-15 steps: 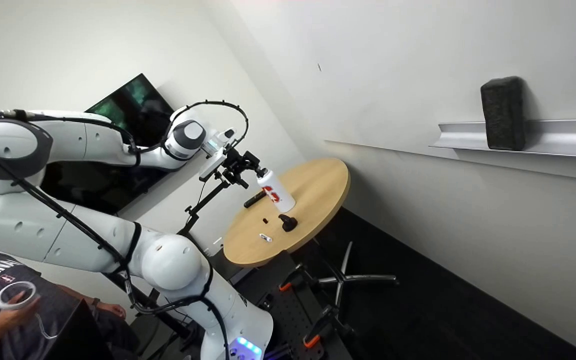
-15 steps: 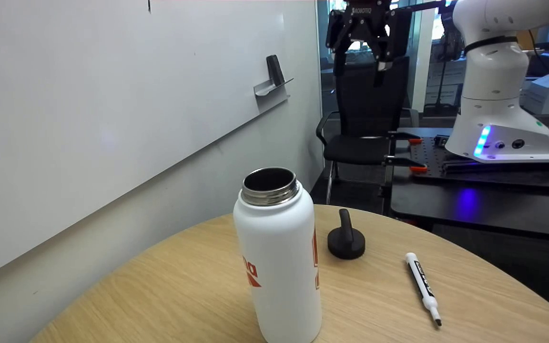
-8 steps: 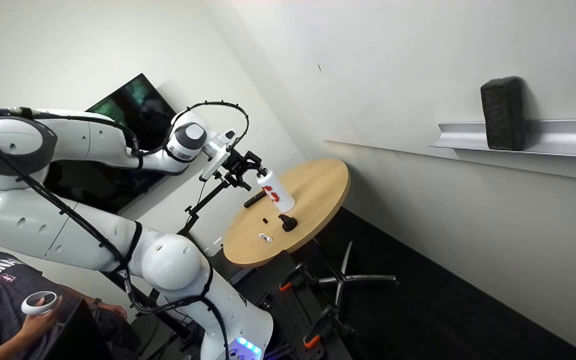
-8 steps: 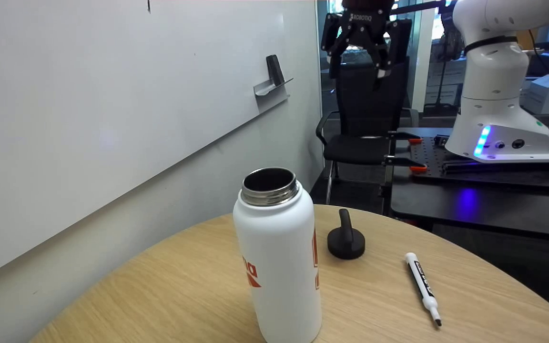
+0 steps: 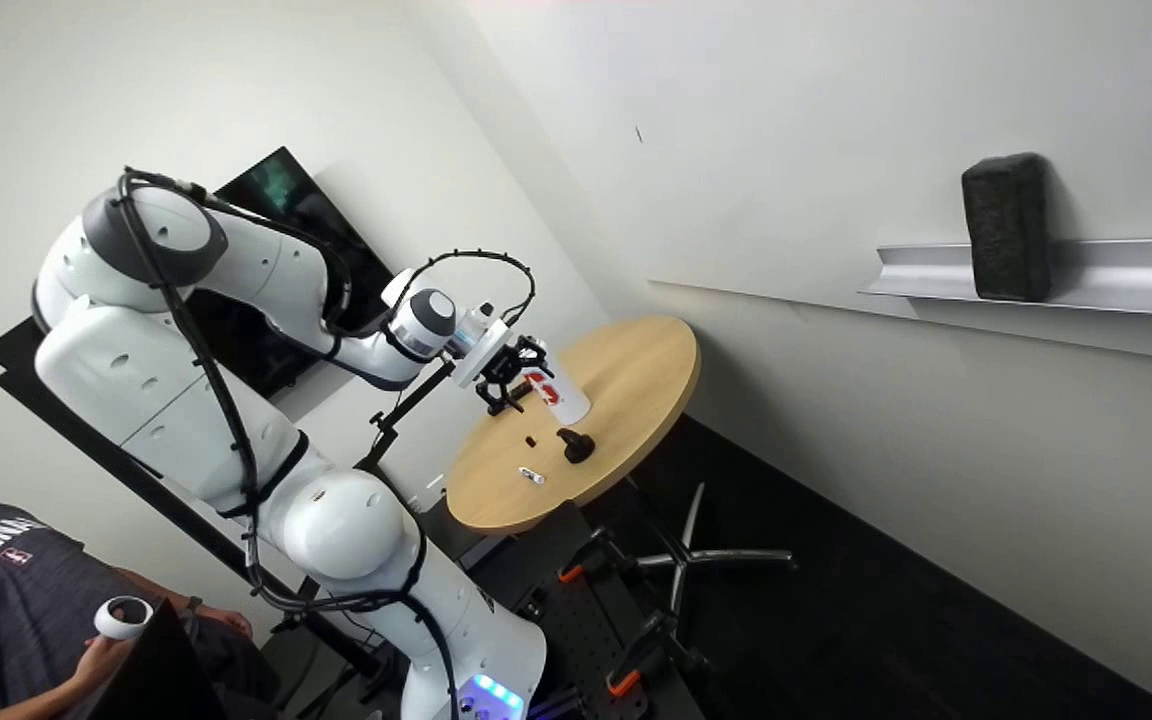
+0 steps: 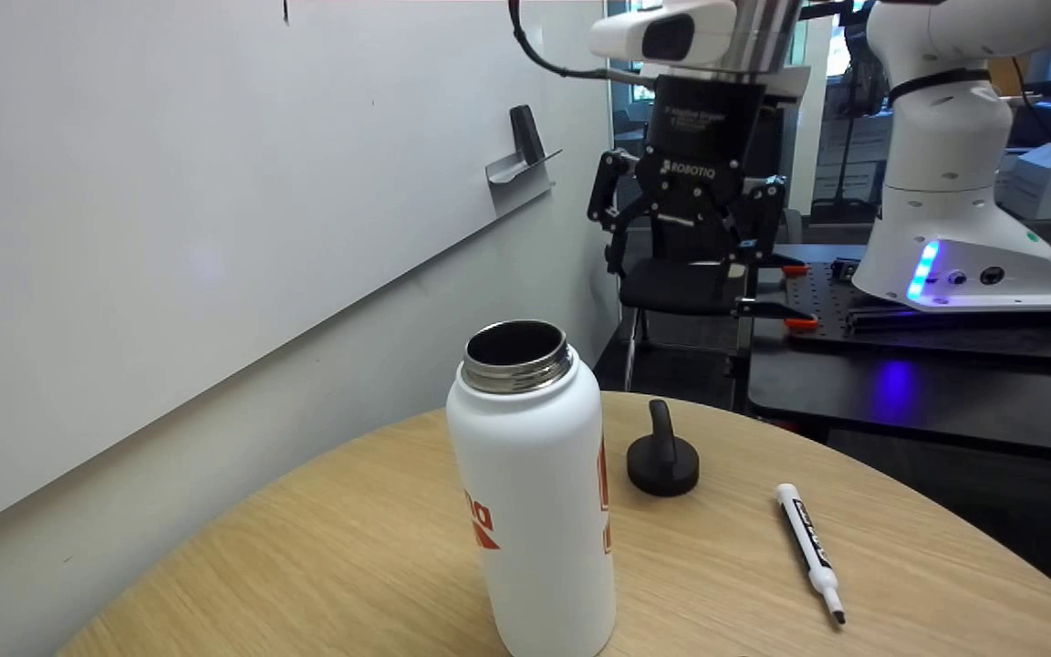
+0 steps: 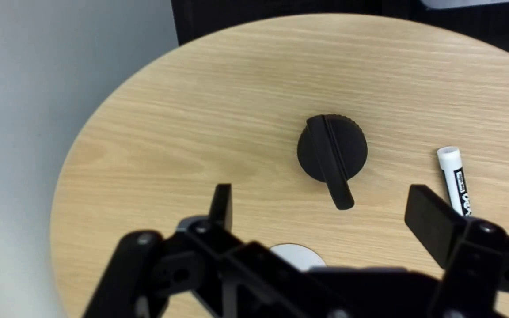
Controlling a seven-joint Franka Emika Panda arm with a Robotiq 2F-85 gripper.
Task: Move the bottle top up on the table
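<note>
The black bottle top (image 6: pixel 662 467), a round lid with a loop handle, lies on the round tan table (image 6: pixel 306 547). It also shows in an exterior view (image 5: pixel 576 446) and, from above, in the wrist view (image 7: pixel 332 159). The white bottle (image 6: pixel 535 484) with red marks stands upright and uncapped beside it; it also shows in an exterior view (image 5: pixel 561 393), and a small white part in the wrist view (image 7: pixel 298 255). My gripper (image 6: pixel 674 281) is open and empty above the table. In the wrist view the lid's handle end lies between and beyond the gripper's (image 7: pixel 320 194) spread fingertips.
A white marker (image 6: pixel 808 552) lies on the table right of the lid, and a tiny dark item (image 5: pixel 531 441) lies near it. The white wall and the tray with an eraser (image 5: pixel 1006 228) stand to one side. The black robot bench (image 6: pixel 854 392) stands behind the table.
My gripper has moved down and closer to the table, with the arm bending forward. It stays open. The lid, bottle and marker have not moved.
</note>
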